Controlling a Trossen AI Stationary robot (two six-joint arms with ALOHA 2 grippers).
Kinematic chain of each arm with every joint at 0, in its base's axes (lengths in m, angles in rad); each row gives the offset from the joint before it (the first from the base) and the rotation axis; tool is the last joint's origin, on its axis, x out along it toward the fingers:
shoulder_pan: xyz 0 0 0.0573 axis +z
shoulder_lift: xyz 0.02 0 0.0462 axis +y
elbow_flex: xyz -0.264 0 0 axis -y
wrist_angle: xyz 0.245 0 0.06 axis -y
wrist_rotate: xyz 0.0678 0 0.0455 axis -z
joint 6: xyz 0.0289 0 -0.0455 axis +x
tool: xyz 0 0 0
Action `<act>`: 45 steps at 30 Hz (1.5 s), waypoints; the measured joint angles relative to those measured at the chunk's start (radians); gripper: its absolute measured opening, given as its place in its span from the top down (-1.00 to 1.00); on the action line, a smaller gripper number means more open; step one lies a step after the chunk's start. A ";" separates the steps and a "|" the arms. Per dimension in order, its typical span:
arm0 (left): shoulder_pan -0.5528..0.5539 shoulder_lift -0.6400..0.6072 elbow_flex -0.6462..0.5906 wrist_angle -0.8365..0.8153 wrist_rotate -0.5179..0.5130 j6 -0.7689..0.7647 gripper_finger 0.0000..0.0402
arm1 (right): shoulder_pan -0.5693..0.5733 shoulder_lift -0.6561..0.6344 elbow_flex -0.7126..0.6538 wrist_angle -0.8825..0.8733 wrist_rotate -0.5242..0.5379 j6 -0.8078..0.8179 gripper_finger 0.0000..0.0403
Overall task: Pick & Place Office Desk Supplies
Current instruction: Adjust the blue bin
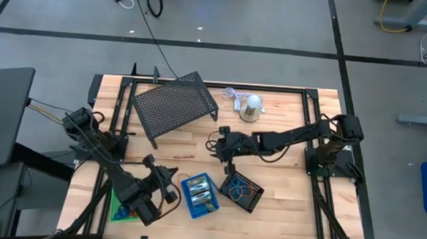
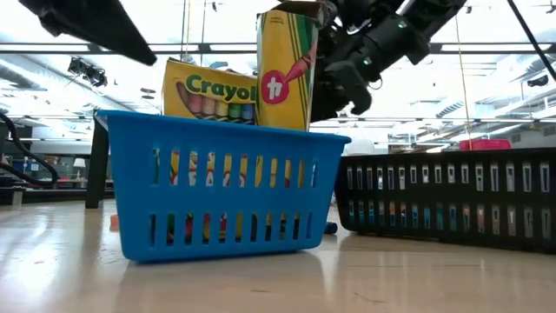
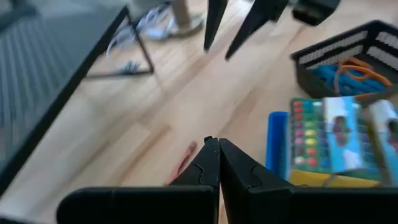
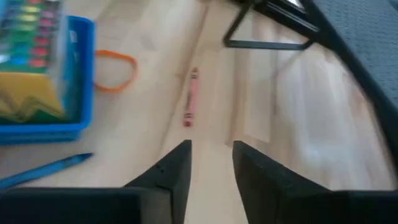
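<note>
Red crayon (image 4: 189, 99) lies loose on the bare worktop (image 1: 281, 218), dead ahead at twelve o'clock of your right claw (image 4: 210, 163), long axis pointing along your approach. That claw's spread and empty, farther than the left claw (image 3: 217, 163), which is pressed together. Orange loop (image 4: 114, 70) and blue tray (image 4: 79, 74) sit toward ten o'clock. Open factory floor beyond.

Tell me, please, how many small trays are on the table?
3: the green tray under the left arm, the blue tray holding crayon boxes, the black mesh tray beside it. Others may be hidden.
</note>
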 joint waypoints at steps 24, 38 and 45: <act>0.260 0.105 0.000 0.083 0.470 0.269 1.00 | 0.190 -0.142 0.127 -0.386 0.173 0.089 0.99; 0.346 0.105 0.000 0.230 0.650 0.561 1.00 | 0.356 -0.311 0.127 -0.519 0.270 0.226 1.00; 0.355 0.105 0.000 0.318 0.731 0.659 1.00 | 0.370 -0.311 0.127 -0.556 0.283 0.260 1.00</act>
